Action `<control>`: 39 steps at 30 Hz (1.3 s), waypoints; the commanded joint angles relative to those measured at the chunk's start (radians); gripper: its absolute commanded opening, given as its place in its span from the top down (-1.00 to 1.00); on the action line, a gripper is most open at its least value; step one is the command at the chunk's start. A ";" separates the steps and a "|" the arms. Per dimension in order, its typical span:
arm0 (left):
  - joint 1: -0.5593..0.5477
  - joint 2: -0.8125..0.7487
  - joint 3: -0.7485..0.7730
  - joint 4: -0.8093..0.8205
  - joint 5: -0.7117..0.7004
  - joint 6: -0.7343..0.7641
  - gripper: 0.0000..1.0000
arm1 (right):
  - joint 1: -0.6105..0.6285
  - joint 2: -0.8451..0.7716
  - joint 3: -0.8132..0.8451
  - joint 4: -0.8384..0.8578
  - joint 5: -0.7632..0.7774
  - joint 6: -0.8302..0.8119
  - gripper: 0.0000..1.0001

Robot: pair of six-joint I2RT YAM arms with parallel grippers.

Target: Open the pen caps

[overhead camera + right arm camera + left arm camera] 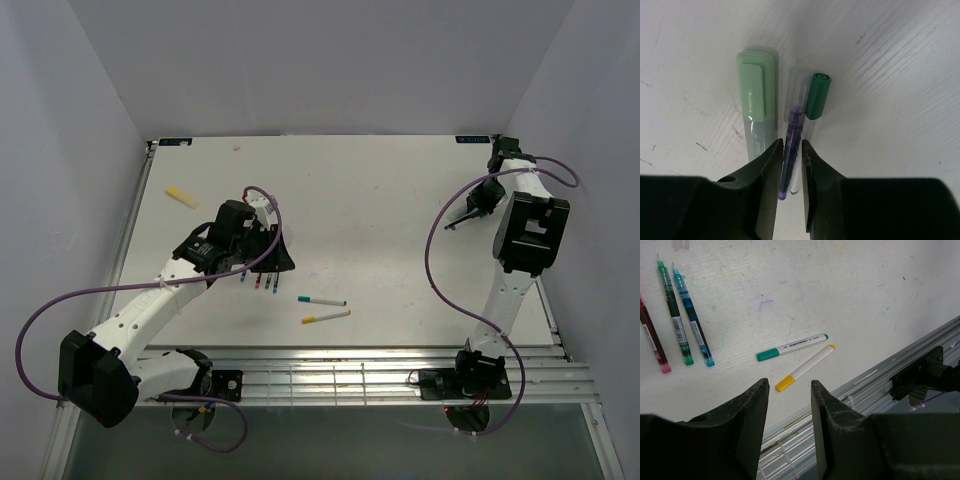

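Note:
In the right wrist view my right gripper (792,142) is part open around a slim purple pen (794,125) with a clear cap. A white pen with a green cap (817,95) lies against it between the jaws. A pale-green highlighter (756,100) lies just left of the jaws. My left gripper (787,382) is open and empty, held above the table, left of centre. Ahead of it lie a white pen with a green cap (790,346) and a white pen with a yellow cap (805,368). Red (652,340), green (675,315) and blue (692,320) slim pens lie to its left.
A yellow highlighter (180,196) lies at the table's back left. The slotted metal rail (350,375) runs along the front edge. My left gripper (265,250) is left of centre, my right gripper (468,212) is at the far right. White walls enclose the table.

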State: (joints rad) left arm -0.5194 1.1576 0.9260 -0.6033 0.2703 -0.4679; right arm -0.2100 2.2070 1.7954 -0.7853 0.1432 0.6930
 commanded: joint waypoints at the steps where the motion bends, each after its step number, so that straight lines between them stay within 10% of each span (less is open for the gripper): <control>1: -0.001 -0.010 -0.007 0.017 0.001 0.002 0.01 | -0.006 -0.052 -0.008 0.011 -0.007 0.005 0.46; 39: -0.001 -0.019 -0.021 0.020 0.010 -0.020 0.01 | -0.003 -0.102 -0.091 0.119 -0.021 0.025 0.49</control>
State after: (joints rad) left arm -0.5194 1.1576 0.9066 -0.5907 0.2737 -0.4835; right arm -0.2100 2.1246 1.7264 -0.7139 0.1265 0.7002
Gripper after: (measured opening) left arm 0.495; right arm 0.256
